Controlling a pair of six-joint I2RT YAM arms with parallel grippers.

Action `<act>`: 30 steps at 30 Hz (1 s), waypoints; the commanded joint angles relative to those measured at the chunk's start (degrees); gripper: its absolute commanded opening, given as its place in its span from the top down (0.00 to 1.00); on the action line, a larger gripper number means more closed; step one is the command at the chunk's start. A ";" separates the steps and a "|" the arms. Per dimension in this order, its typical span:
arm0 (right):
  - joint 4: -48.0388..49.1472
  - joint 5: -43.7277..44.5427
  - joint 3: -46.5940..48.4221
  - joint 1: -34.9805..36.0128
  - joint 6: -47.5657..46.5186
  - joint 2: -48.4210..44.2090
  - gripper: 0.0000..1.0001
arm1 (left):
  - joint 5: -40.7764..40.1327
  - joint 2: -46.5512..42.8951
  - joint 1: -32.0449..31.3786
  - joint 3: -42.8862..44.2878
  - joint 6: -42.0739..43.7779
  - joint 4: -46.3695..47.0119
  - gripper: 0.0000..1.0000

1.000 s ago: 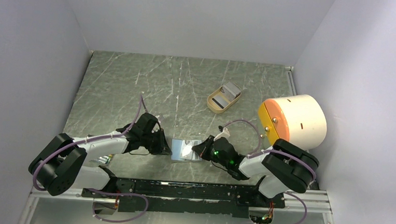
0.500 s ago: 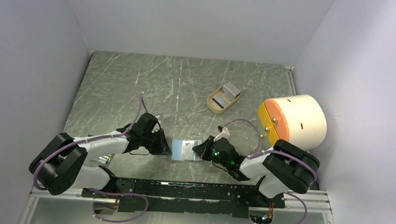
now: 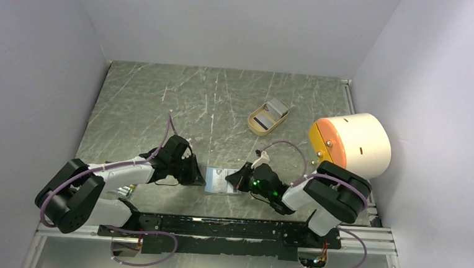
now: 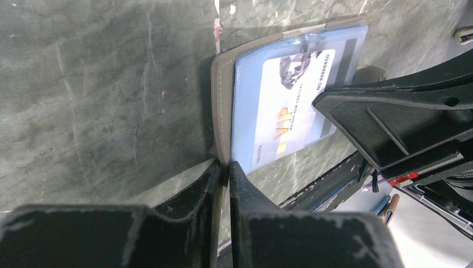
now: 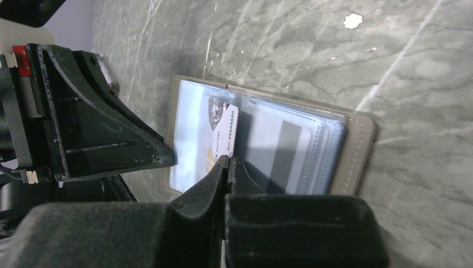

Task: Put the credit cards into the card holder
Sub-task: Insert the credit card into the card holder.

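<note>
One card lengthwise along holder edge

We have both arms low, forearms stretched inward from left and right, so the wrists face each other at the near middle. Our left hand is pinched tight on the holder edge. Our right hand is closed thinly on a card. The hands are near each other, not touching.
</note>
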 commanded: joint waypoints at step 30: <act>-13.35 -2.77 6.29 0.43 -0.91 -3.98 0.66 | 7.60 -1.01 -0.31 -0.46 -0.54 8.41 0.81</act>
